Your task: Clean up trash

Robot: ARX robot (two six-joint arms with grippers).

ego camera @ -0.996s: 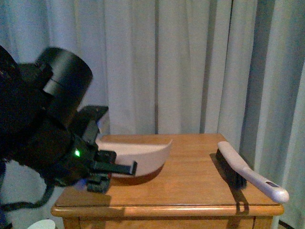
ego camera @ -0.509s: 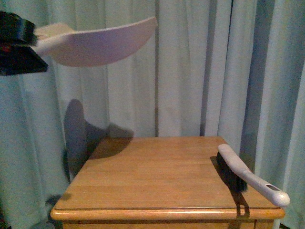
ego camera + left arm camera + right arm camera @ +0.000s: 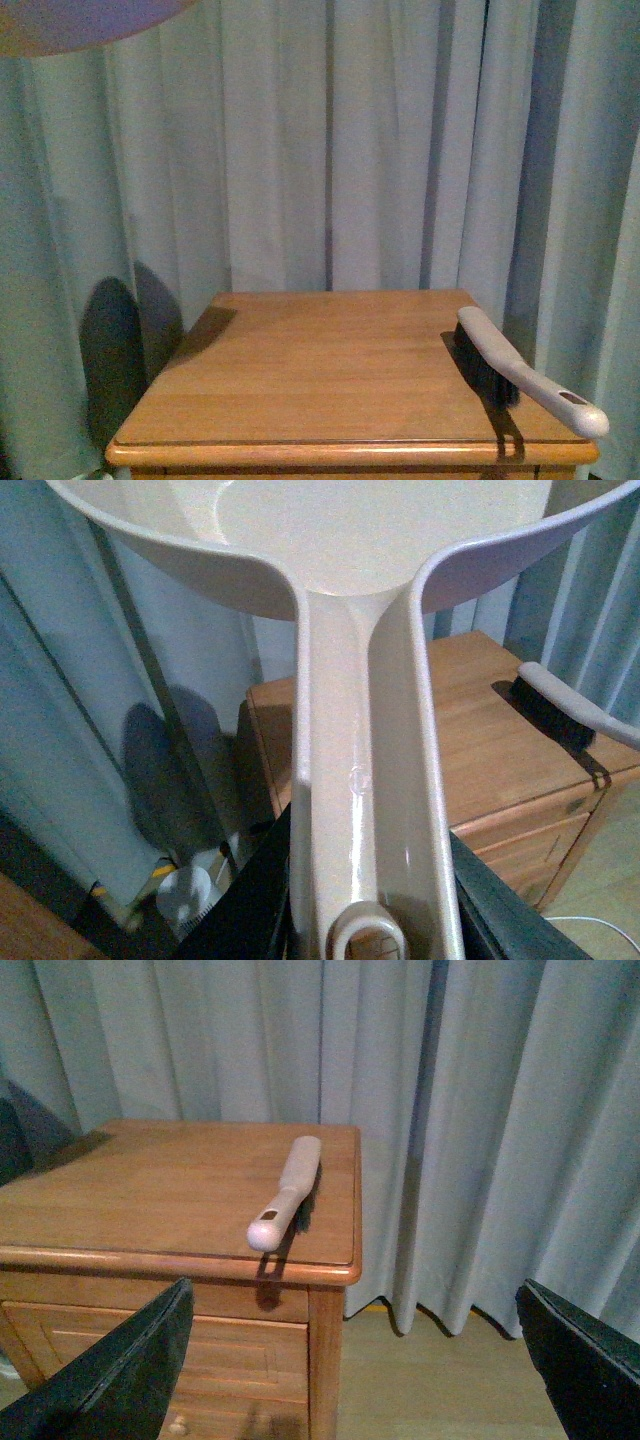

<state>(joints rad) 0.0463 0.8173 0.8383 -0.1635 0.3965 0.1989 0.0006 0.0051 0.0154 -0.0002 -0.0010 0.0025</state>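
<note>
L gripper (image 3: 368, 880) is squeezing the pink dustpan (image 3: 350, 520) by its handle, holding it high at 11 o'clock over the table (image 3: 300, 375). R gripper (image 3: 355, 1290) is hanging wide open w/ nothing in it. Brush (image 3: 520, 372) is lying at 3 o'clock. Trash isn't showing anywhere. Prob. it's in the pan, so dumping is left.

no readable text, label, brand or number in any view, only a faint round moulded mark on the dustpan handle (image 3: 360, 810), too small to read
</note>
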